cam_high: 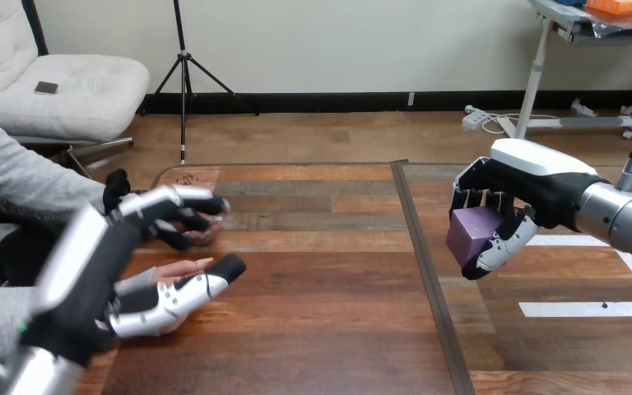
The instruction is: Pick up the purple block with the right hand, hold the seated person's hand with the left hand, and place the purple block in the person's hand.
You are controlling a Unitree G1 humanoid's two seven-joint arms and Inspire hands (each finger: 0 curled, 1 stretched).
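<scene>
The purple block hangs above the right half of the table, and my right hand is shut on it, fingers over its top and thumb under its front. At the left my left hand is open in the air above the person's hands. Its fingers and thumb are spread apart, not closed on any hand. The person's fingers and grey cuff show behind them. The block is well to the right of the person's hand, about a third of the table's width away.
The wooden table has a dark seam running front to back between the two hands. White tape marks lie on the right half, below my right arm. The person's grey sleeve comes in from the left edge.
</scene>
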